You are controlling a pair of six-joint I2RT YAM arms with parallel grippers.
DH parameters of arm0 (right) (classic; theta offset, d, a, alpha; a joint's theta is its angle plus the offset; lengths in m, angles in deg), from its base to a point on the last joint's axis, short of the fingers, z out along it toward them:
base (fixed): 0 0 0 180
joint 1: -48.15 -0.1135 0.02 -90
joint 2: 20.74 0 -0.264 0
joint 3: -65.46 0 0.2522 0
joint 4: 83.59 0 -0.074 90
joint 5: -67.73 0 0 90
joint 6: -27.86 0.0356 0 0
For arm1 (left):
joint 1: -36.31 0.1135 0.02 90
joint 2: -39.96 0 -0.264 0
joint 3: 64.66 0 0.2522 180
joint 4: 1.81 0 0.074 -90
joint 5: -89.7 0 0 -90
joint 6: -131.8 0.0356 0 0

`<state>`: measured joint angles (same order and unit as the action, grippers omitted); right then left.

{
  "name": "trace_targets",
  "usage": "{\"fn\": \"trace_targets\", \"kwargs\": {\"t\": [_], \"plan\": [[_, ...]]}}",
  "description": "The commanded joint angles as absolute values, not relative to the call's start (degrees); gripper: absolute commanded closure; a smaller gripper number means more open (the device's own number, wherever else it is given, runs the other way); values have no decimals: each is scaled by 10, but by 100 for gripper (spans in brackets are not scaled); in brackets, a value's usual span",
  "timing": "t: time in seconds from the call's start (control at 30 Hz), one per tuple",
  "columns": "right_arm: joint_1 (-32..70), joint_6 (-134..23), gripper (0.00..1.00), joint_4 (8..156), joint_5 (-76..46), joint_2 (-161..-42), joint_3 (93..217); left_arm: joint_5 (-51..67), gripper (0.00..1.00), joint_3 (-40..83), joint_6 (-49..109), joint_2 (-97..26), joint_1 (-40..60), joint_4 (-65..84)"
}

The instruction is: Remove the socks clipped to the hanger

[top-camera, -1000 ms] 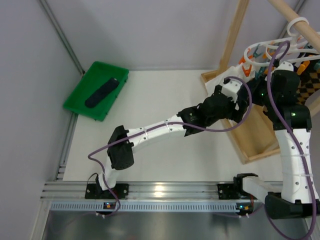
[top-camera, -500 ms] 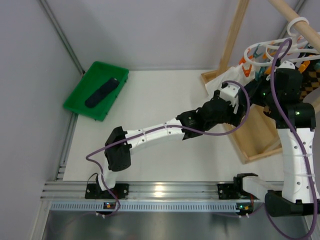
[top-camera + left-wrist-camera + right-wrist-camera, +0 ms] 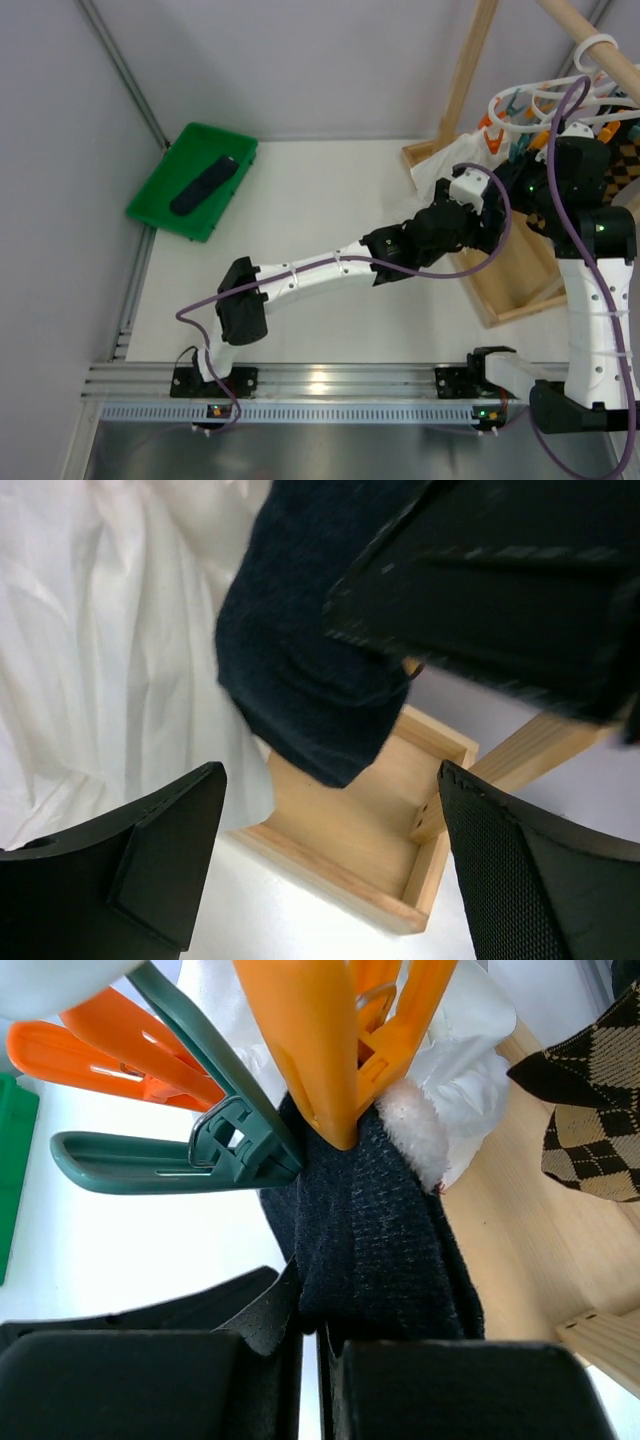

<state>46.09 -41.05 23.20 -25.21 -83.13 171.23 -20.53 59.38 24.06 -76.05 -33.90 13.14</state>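
Right gripper (image 3: pixel 312 1310) has its fingers (image 3: pixel 200 1340) pressed together, and they appear to pinch the plain sock (image 3: pixel 370 1230) just under its clip. The left gripper (image 3: pixel 330 875) is spread wide and empty, with that sock's toe hanging at its 12 o'clock. Both work at 2 o'clock on the table (image 3: pixel 330 190), where the hanger (image 3: pixel 530 90) hangs from the wooden rack (image 3: pixel 468 85).

The rack looks like the biggest hazard. Its base frame lies beneath the left gripper, toward 6 o'clock, so a downward pull carried too far could knock the fingers against the wood.

Next, the white cloth (image 3: pixel 90 650) drapes at 9 o'clock of the toe, touching it or nearly so. Jaws closing off-centre could gather the cloth with the sock and drag it along.

The hanger hangs only by its hook. A hard tug would likely swing or tilt it rather than free anything, and might shake the argyle sock (image 3: pixel 590 1130) at 3 o'clock.

The plain sock itself looks stretchy and may slip out of a shallow pinch.

Smallest, the orange clip (image 3: pixel 320 1040) bites the cuff at 12 o'clock, and a teal clip (image 3: pixel 190 1150) touches the fabric at 9 o'clock. A sideways pull could snag there.
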Motion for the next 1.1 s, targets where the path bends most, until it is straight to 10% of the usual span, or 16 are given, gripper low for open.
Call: {"fn": "trace_targets", "kwargs": {"t": [0.0,0.47,0.7,1.07], "plan": [[468,-396,100,219,-251,-832,1740,-261,10,655,254,-785,-365,94],[468,-359,100,245,-208,-806,1695,-372,22,703,298,-866,-368,56],[468,-366,100,244,-210,-802,1697,-375,85,709,323,-875,-366,52],[468,-383,89,236,-216,-795,1720,-359,100,623,312,-823,-358,52]]}}
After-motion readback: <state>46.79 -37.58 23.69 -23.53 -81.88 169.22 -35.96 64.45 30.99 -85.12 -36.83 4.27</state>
